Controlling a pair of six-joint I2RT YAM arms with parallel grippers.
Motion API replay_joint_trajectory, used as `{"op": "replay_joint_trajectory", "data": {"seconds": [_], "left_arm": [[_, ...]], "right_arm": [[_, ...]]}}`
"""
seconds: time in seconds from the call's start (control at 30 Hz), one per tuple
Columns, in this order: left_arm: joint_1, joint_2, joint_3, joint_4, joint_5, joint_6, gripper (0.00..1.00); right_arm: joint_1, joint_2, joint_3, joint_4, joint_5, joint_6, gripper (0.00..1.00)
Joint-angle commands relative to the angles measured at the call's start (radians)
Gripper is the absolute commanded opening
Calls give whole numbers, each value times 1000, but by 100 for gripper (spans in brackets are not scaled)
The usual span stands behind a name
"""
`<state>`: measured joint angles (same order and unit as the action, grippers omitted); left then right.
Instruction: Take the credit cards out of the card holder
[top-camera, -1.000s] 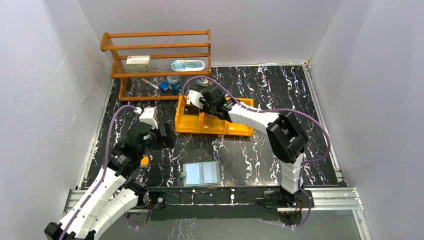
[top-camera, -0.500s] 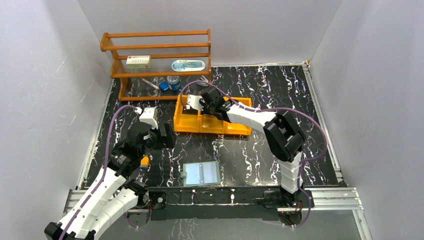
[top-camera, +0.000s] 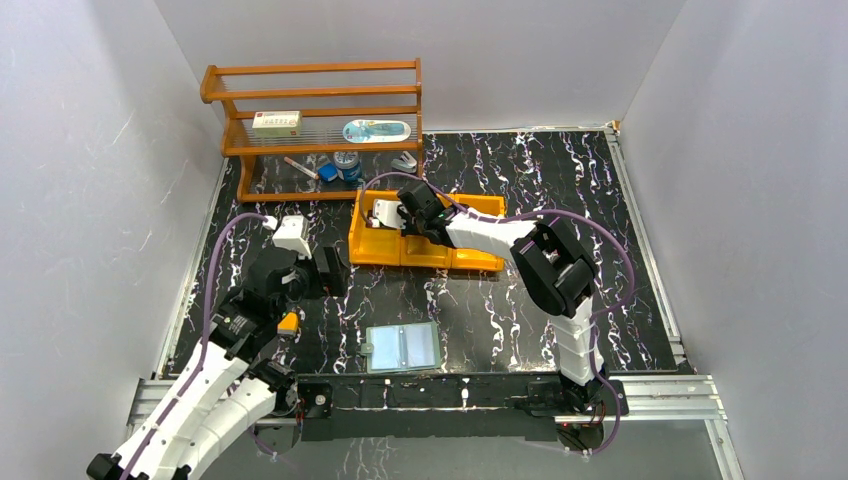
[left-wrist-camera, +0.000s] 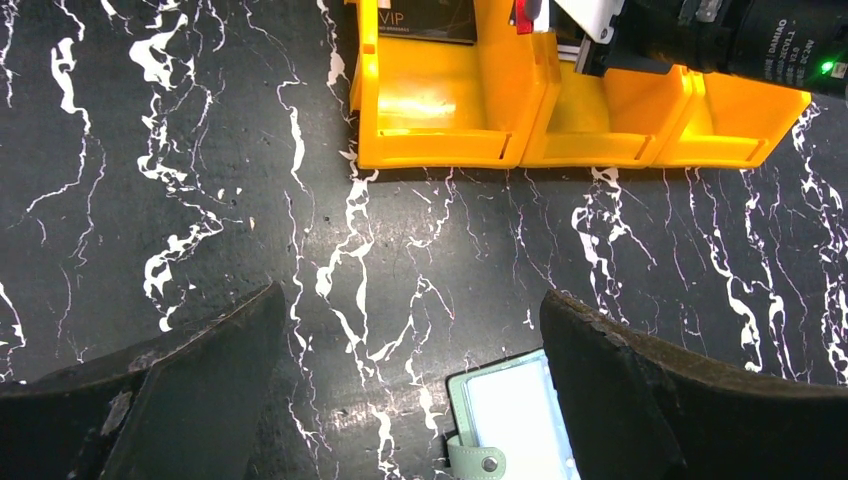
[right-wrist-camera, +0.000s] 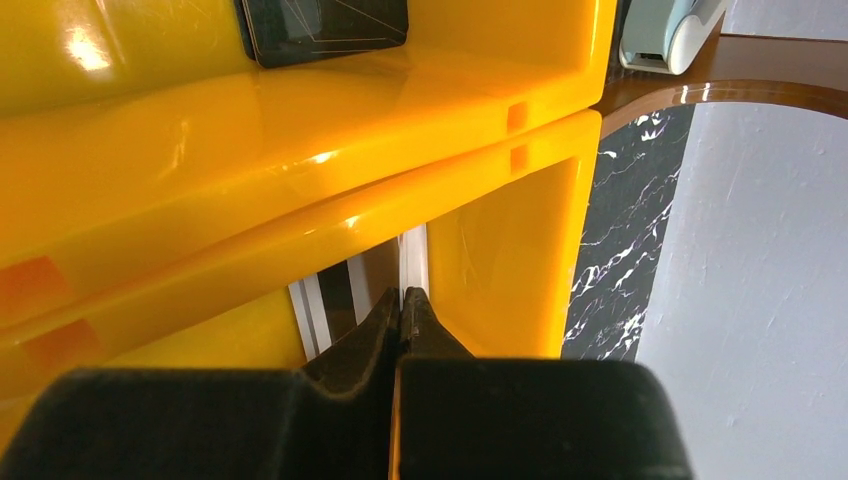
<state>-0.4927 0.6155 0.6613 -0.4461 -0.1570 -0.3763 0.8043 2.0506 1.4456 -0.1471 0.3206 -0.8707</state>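
**Card drop at the tray.** The right gripper (right-wrist-camera: 402, 300) is seen lowered into the middle compartment of the tray (left-wrist-camera: 430, 150). Its fingers are pressed all but together on what appears to be a pale card (right-wrist-camera: 412, 262), viewed edge-on and standing upright beside a divider. A black card (right-wrist-camera: 322, 25) is laid flat in the left compartment. The holder (top-camera: 401, 347) is spread open on the table (left-wrist-camera: 150, 150), near the front edge and well apart from the tray. The left gripper (left-wrist-camera: 412, 295) is held over bare table between tray and holder, fingers spread wide and nothing gripped.

Trouble is judged likeliest at the release. A card let go on its edge could be left leaning on the divider, or tipped out over the wall if the fingers are lifted before they are fully parted. The light tray could also be nudged by the fingers, so close are they to its walls. The holder is pinned by nothing, so it could be dragged along the table if another card must be pulled from it. Whether one remains in its pockets cannot be told.

The holder's long axis is set left to right, roughly parallel with the near edge. Its pale pockets are turned upward and its snap tab is pointed toward the left arm's side.
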Motion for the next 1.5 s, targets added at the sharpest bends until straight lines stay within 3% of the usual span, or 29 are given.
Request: {"op": "replay_joint_trajectory", "data": {"seconds": [0.0,0.2,0.33,0.43,0.7,0.83,0.9,1.13,1.23,1.47], "left_arm": [[7,-27,1,-1,-39,13,98],[6,-17,2,-3,-33,13,98],[5,-10,3,-6,-33,13,98],[6,-10,3,-6,-33,13,98],[6,-2,3,-8,-28,14,98],[6,7,0,-7,-8,10,98],[6,21,-1,-2,9,12,98],[6,77,-1,5,123,11,98],[6,111,-2,3,175,-17,96],[5,223,-25,-67,371,-289,88]], "right_arm": [[-10,4,41,3,-6,-5,8],[-10,4,43,-40,-17,28,17],[-10,-2,59,-56,-13,64,36],[-10,-18,69,-60,-26,102,44],[-11,-110,102,-59,-42,314,48],[-11,-269,-19,27,-136,610,50],[-11,-373,-148,89,-228,862,51],[-9,-594,-458,111,-466,1465,47],[7,-661,-603,174,-518,1647,45],[147,-738,-758,131,-398,1839,45]]}}
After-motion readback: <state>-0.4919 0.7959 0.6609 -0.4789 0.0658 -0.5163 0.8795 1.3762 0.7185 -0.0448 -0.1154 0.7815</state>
